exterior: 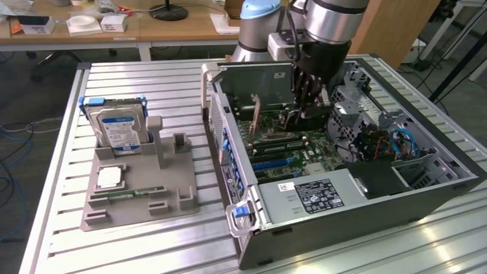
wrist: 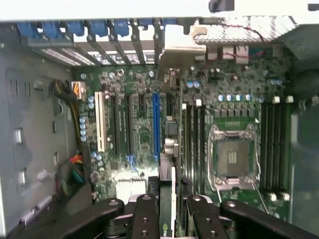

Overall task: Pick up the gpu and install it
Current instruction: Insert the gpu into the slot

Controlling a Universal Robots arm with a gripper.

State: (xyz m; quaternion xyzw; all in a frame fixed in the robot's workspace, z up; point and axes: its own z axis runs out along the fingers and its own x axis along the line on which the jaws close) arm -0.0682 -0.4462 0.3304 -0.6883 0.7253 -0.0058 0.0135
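Ribbed metal slats make up the tabletop (exterior: 137,240), and behind it stand wooden desks with small white boxes, a black lamp base and loose cables on the floor. On the tabletop, toward the exterior view's left, a grey holder (exterior: 141,188) carries a hard drive (exterior: 116,127) standing upright in blue rails, a pale square chip and a narrow green memory stick (exterior: 125,194) standing on its long edge. Toward the exterior view's right lies an open computer case (exterior: 343,171), its side off, with the power supply (exterior: 312,197) near the front edge and blue cables by the drive cage.

The arm reaches down into the case, and the claw (exterior: 308,100) is closed partway on the gpu (wrist: 167,199), a thin dark card held edge-on between the black fingers (wrist: 144,219). The card hangs above the motherboard (wrist: 139,89), close to the long blue slot (wrist: 156,124) and the black slots beside it. An empty processor socket (wrist: 232,159), memory slots and a bundle of coloured wires surround that area.
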